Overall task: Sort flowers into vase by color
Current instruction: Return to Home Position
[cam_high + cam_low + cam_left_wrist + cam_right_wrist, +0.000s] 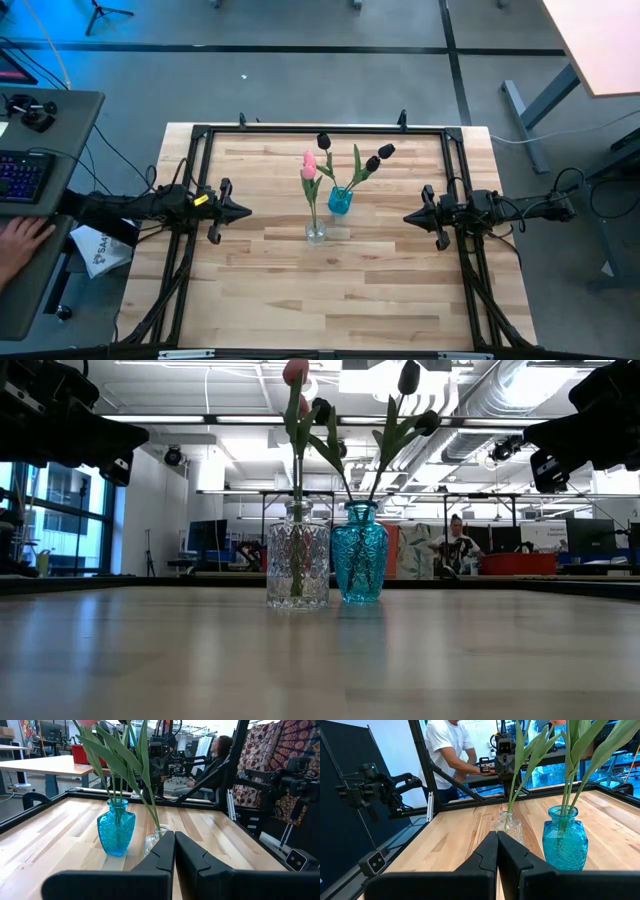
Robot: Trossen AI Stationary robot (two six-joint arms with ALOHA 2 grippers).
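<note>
A clear glass vase (pixel 315 233) stands at the table's middle with the pink-headed tulips (pixel 309 167) upright in it. Just to its far right, a blue glass vase (pixel 340 201) holds the dark-headed tulips (pixel 380 157), their stems leaning outward. In the low view the clear vase (pixel 297 566) and blue vase (pixel 359 553) stand side by side. My left gripper (pixel 243 211) waits shut at the table's left side, pointing at the vases. My right gripper (pixel 410 217) waits shut at the right side, facing them. Both fingertips pairs are closed in the wrist views (pixel 174 838) (pixel 497 837).
A black metal frame (pixel 320 128) runs round the table's edges. Bare wood lies between the vases and the table's near edge. A person's hand (pixel 22 238) rests at a keyboard desk off the left side. People show in the room beyond the table.
</note>
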